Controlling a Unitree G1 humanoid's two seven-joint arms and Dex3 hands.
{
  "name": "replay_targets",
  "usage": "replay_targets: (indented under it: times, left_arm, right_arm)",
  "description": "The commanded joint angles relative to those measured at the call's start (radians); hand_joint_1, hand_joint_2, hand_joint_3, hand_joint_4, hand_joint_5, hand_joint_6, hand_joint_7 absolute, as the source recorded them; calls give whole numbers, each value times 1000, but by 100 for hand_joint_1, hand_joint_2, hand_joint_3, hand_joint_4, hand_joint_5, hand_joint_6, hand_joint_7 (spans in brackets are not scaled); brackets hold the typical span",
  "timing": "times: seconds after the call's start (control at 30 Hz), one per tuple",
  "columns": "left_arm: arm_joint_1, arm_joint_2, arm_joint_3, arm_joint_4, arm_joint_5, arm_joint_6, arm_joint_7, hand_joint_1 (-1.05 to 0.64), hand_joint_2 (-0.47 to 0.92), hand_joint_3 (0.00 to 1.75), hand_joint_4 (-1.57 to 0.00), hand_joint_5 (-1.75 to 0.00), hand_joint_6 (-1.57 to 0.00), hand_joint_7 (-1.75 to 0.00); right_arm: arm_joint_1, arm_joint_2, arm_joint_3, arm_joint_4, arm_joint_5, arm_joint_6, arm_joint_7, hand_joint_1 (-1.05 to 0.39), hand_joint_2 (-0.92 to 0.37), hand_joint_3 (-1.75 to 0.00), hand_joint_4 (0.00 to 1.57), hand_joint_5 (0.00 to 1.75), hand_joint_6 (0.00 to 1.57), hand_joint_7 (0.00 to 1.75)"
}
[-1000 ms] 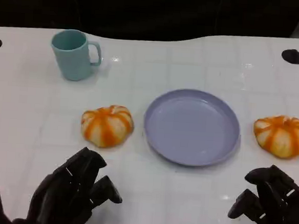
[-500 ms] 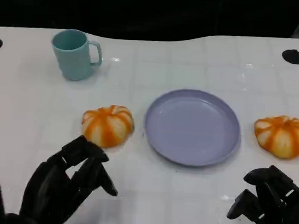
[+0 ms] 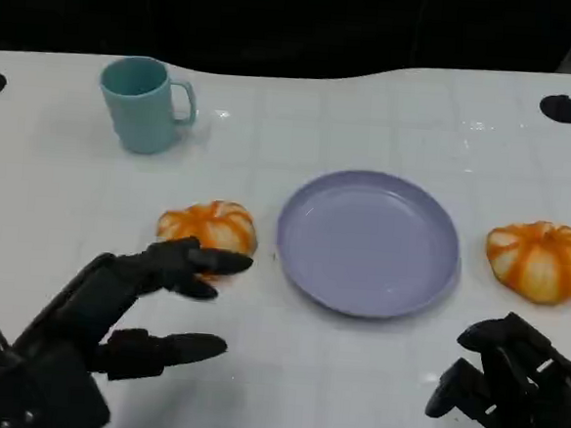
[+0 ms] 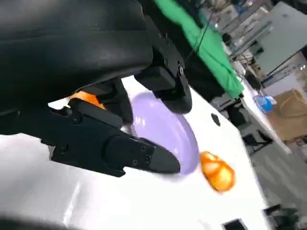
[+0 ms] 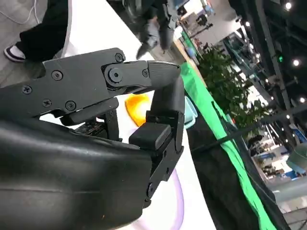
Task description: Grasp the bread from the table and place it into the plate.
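The left hand [image 3: 112, 310] hides the left bread's [image 3: 211, 226] near edge — contact unclear.

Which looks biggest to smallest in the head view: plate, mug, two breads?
1. plate
2. right bread and left bread: alike, left partly behind the left hand
3. mug, close call, it sits farther back

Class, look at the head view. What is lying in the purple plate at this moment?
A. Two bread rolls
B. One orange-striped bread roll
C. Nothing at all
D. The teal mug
C: the purple plate shows a bare surface, with one bread roll on the table to one side of it, the other bread roll on the far side, and the teal mug standing farther back.
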Motion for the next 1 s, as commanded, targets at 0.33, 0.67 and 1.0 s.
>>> replay_targets:
  times: [0.33,0.67,1.0]
  left_arm:
    - [-190,165,-77,-31,467,36,138,-57,84,0,-5,-30,-28,0]
    - [-296,157,-202,23,640,177,124,-42,75,0,0,-26,-22,0]
    - [-458,99,-330,288,679,275,136,-27,75,0,-1,-14,-18,-1]
  right_arm:
    - [13,-2,4,-26,0,-4,-13,-58,-92,-27,61,160,65,115]
    - [19,-1,10,-34,0,-3,-19,-58,-92,-27,61,160,64,116]
    - [28,-3,10,-47,6,5,-24,-57,-92,-28,60,161,61,118]
